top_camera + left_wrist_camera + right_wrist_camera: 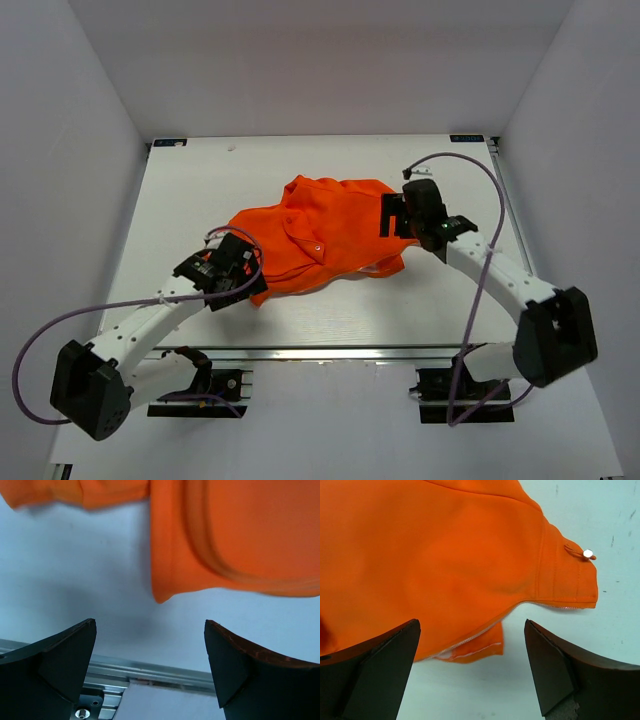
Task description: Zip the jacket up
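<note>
Two pairs of jaws gape empty: the left black two-finger gripper (150,672) just short of an orange hem corner (160,596), the right black two-finger gripper (472,672) over the pale zipper edge (470,641). The crumpled bright orange fabric jacket (330,240) lies mid-table, unzipped, I judge; next comes pinching the zipper's base. Around it the white table (200,190) leaves open room

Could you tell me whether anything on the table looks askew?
Yes: the bright orange fabric jacket lies bunched and folded over on the white table, not spread flat, and its light zipper edge looks unzipped.
</note>
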Controlling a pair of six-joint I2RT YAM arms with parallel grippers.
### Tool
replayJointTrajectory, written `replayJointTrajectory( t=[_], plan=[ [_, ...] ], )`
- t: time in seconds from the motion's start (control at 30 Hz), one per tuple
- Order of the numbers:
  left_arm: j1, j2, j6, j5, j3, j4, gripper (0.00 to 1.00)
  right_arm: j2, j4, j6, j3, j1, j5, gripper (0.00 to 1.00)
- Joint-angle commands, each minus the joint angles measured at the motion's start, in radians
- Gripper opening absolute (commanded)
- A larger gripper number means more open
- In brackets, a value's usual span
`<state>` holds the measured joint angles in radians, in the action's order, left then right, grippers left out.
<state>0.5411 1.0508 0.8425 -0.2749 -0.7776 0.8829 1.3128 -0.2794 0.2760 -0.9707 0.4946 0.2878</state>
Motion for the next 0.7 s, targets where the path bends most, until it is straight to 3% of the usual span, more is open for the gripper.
replayJointTrajectory(
  t=[0.0, 0.17, 0.47, 0.67],
  plan=[
    [-0.001, -0.003, 0.027, 0.137, 0.107, -0.085, 0.98, 0.104, 0.016, -0.012, -0.052, -0.092, -0.028, 0.89],
    [-0.001, 0.004, 0.017, 0.200, 0.210, -0.318, 0.98, 0.174, 0.051, -0.061, -0.031, -0.255, -0.128, 0.89],
    [-0.004, 0.176, -0.029, 0.112, 0.192, -0.440, 0.98, 0.219, 0.175, -0.213, 0.030, -0.272, -0.084, 0.89],
    [-0.023, 0.271, -0.062, 0.045, 0.144, -0.522, 0.95, 0.311, 0.262, -0.180, 0.030, -0.287, -0.068, 0.89]
  ],
)
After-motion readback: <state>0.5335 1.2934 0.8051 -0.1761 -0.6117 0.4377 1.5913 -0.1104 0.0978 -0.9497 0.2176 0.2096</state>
